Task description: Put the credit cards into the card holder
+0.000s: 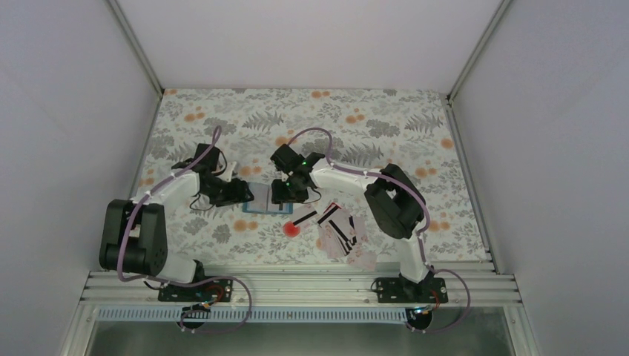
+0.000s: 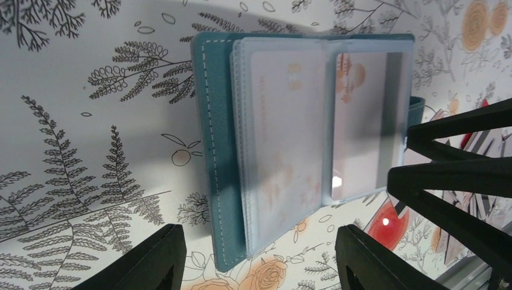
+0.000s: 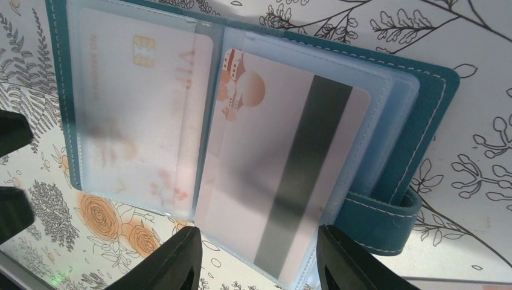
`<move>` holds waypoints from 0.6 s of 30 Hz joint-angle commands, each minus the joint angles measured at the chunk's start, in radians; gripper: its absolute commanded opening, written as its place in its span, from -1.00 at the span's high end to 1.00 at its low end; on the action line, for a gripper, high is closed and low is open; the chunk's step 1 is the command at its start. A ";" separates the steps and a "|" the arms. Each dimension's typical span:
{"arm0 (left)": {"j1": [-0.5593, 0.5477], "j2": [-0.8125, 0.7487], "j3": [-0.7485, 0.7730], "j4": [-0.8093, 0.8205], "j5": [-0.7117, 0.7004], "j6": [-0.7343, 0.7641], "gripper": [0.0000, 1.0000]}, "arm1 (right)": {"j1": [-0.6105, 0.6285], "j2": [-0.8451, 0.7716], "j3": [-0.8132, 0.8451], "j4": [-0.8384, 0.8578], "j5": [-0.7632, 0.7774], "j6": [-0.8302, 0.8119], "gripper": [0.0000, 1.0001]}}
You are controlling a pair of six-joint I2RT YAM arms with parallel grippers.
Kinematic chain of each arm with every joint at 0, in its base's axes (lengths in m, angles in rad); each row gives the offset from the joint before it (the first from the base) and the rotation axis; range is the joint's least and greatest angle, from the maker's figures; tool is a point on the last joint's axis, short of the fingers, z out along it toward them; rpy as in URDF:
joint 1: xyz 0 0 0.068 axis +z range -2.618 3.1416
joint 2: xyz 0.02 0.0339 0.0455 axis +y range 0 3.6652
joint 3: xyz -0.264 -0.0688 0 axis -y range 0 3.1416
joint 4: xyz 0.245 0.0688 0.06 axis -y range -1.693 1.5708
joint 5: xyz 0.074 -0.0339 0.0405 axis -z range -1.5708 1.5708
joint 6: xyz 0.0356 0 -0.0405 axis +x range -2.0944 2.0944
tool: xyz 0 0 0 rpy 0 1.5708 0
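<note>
The blue card holder (image 1: 259, 199) lies open on the floral table between my two grippers. Its clear sleeves hold a pale chip card (image 3: 139, 103) on one side and a pale card with a black stripe (image 3: 290, 175) on the other. My right gripper (image 3: 259, 266) stands open astride the striped card's near end and the sleeve edge. My left gripper (image 2: 259, 266) is open, its fingers wide apart either side of the holder's near corner (image 2: 229, 254). More credit cards (image 1: 343, 233) lie in a loose pile to the right, and one striped card (image 1: 305, 218) lies apart.
A round red spot (image 1: 291, 228) marks the cloth just in front of the holder. The holder's closing tab (image 3: 374, 217) sticks out beside my right finger. The right gripper's fingers (image 2: 453, 175) reach in over the holder's right side. Grey walls enclose the table.
</note>
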 commanded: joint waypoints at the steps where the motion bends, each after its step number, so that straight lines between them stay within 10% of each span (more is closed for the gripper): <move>1: 0.005 0.033 -0.006 0.019 0.027 0.014 -0.23 | -0.003 -0.006 0.022 -0.028 0.016 0.007 0.02; 18: 0.004 0.126 -0.009 0.034 0.076 0.030 0.20 | -0.004 0.022 -0.011 -0.034 -0.027 0.033 0.01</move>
